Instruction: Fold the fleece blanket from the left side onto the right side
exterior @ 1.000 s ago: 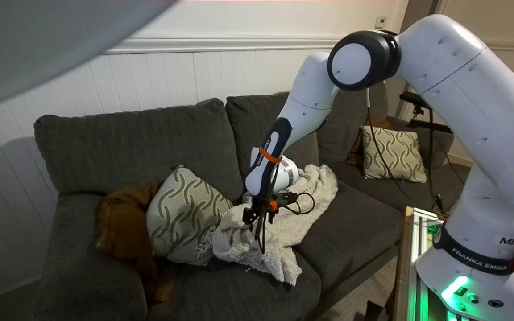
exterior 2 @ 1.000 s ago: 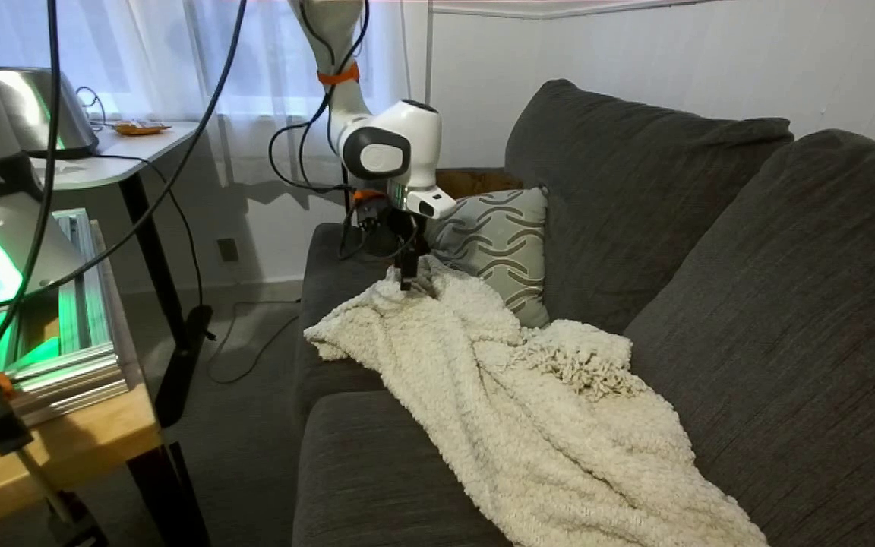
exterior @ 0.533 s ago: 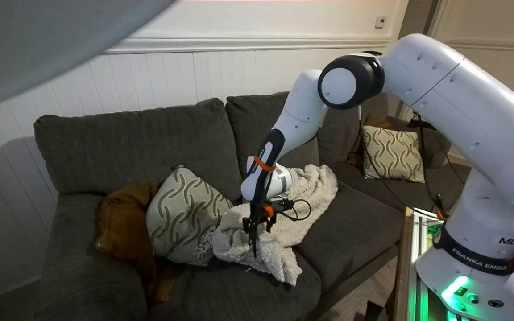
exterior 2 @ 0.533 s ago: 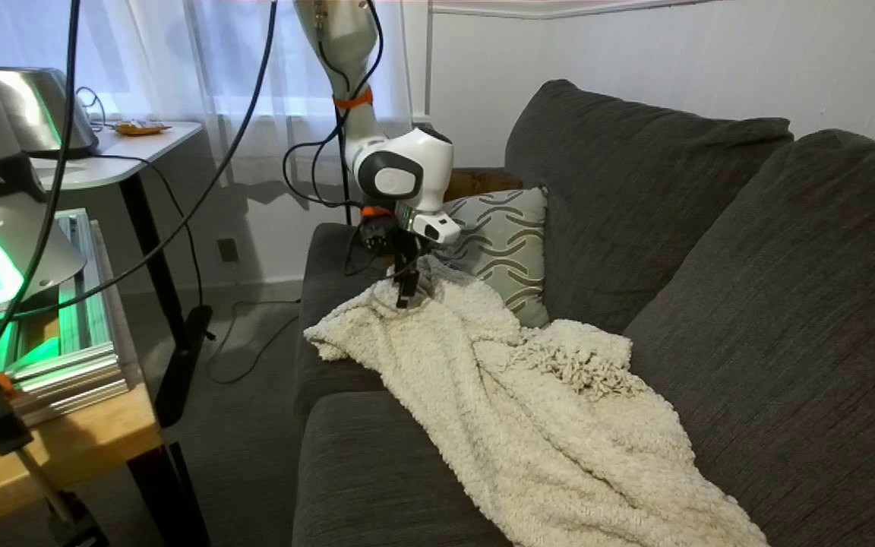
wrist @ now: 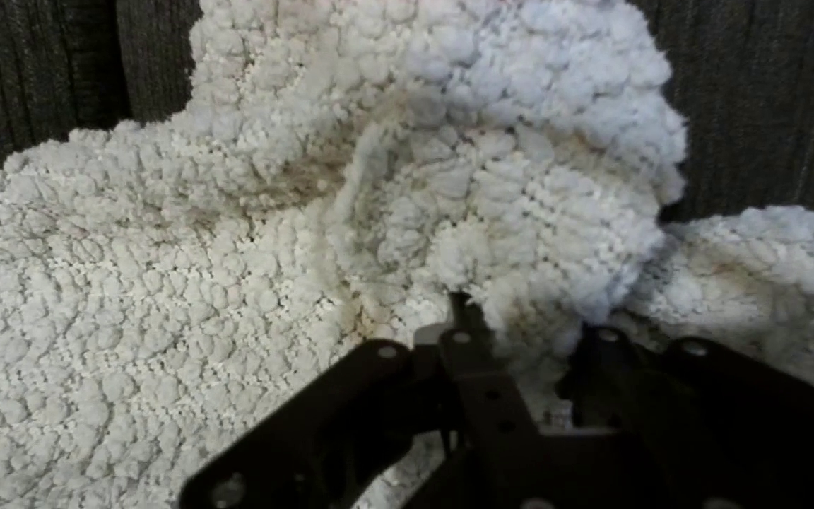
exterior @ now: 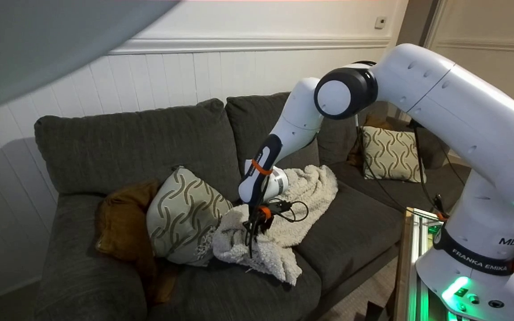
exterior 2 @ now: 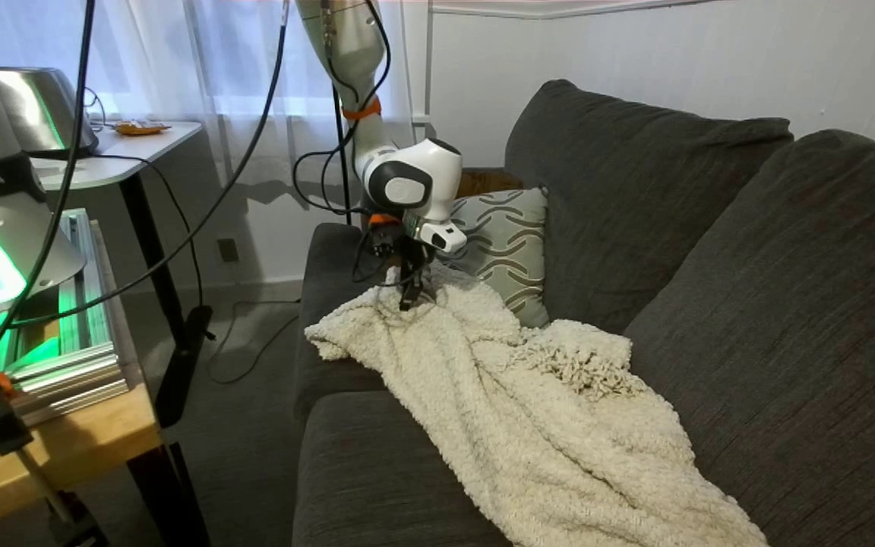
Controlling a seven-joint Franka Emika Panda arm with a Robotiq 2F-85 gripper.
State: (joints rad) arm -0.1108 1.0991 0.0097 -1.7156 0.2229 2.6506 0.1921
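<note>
The blanket [exterior 2: 498, 395] lies rumpled on the sofa [exterior 2: 377, 471], from the middle to the bottom right in an exterior view, and I think it will be soft, light and floppy, with a long end that drags. My gripper [wrist: 528, 325] has its fingers [wrist: 474, 367] a bit apart, a bump of blanket between them right of middle in the wrist view, but I can't see if they pinch it. I'd take a thick fold, since fuzz alone might slip out.

Matt, nubby fleece blanket [exterior 2: 536, 425], rough woven-cloth sofa [exterior 2: 377, 471], smooth glossy robot arm [exterior: 453, 98].
</note>
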